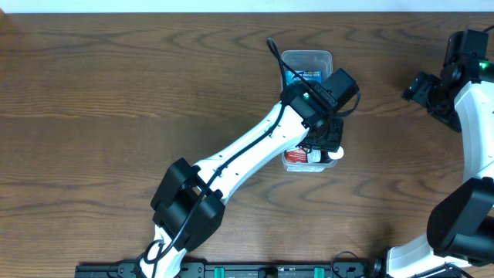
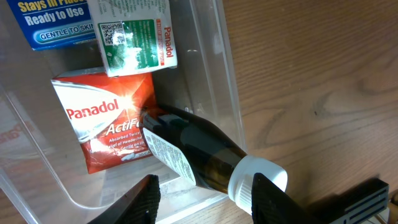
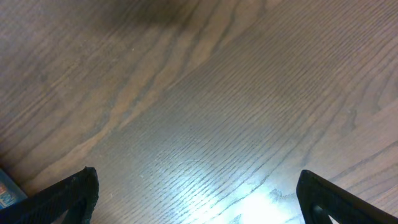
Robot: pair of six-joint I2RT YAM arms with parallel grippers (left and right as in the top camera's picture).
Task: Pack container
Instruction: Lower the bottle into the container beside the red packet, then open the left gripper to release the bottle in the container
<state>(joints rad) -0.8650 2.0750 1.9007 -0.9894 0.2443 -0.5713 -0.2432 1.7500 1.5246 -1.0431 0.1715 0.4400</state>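
Left gripper (image 2: pixel 206 190): fingers apart, straddling a dark white-capped bottle (image 2: pixel 205 152) lying in the near end of the long clear plastic container (image 2: pixel 214 81). Beyond: red Panadol packet (image 2: pixel 112 124), then white-and-green box (image 2: pixel 134 37). Right gripper (image 3: pixel 196 186): fingers wide apart above the bare brown wood-grain tabletop (image 3: pixel 205 93).

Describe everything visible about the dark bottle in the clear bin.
The bottle is dark glass or plastic with a white cap and a white printed label. It lies tilted in the clear bin, its base against the red pack, cap at the bin's rim, between the spread fingers of the left claw.
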